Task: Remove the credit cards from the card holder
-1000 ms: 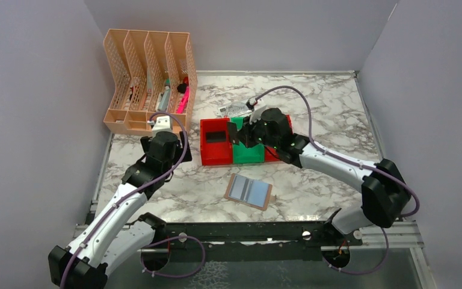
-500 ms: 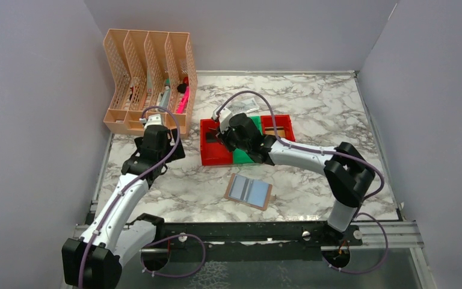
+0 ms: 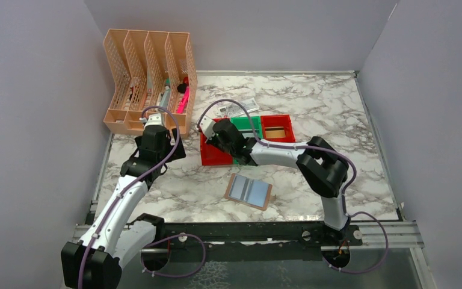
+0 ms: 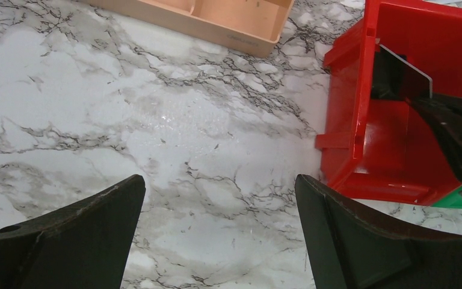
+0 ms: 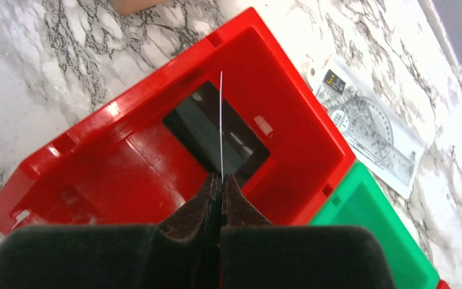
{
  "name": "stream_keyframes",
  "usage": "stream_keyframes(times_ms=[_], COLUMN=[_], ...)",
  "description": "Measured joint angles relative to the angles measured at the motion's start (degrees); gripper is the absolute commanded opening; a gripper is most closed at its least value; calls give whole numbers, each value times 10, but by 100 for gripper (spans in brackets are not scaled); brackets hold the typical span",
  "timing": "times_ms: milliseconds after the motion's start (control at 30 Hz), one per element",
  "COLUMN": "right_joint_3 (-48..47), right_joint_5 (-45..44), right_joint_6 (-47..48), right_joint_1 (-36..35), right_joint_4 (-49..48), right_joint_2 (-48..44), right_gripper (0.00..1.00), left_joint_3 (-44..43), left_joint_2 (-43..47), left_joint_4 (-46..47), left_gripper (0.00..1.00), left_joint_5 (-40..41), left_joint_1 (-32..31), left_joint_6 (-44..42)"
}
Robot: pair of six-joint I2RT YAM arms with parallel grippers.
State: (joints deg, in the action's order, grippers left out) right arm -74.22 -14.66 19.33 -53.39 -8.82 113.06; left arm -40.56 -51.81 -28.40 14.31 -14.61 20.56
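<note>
Credit card (image 5: 221,120) in right end effector (image 5: 221,178) (above red bin (image 5: 133,164))

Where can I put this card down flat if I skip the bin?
Widest bare marble: right of the card holder out to the right wall, and left of the left red bin, in front of the peach organizer, though the left gripper hovers there. A narrower strip runs between bins and holder. Crowded: the bin row and the packet behind it.
</note>
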Motion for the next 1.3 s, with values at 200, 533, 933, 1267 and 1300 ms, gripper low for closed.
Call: stream_keyframes(times_ms=[200, 533, 933, 1267, 1300], right_joint_3=[-24, -48, -70, -79, -79], right_joint_5=[-29, -47, -44, -31, -30], right_joint_6=[46, 112, 127, 118, 117], right_joint_1=[-9, -8, -8, -8, -8], right_joint_4=[-2, -9, 29, 56, 56], right_joint_2=[35, 67, 88, 94, 96], right_gripper=[6, 9, 15, 19, 20], left_joint_3=[0, 0, 2, 2, 2], left_joint_2=[12, 16, 16, 16, 16], left_joint_4=[0, 5, 13, 15, 16], left_gripper=[99, 99, 99, 99, 99], left_joint_5=[0, -7, -15, -24, -26], left_joint_1=[0, 0, 0, 0, 0], left_joint_6=[-2, -3, -3, -4, -5])
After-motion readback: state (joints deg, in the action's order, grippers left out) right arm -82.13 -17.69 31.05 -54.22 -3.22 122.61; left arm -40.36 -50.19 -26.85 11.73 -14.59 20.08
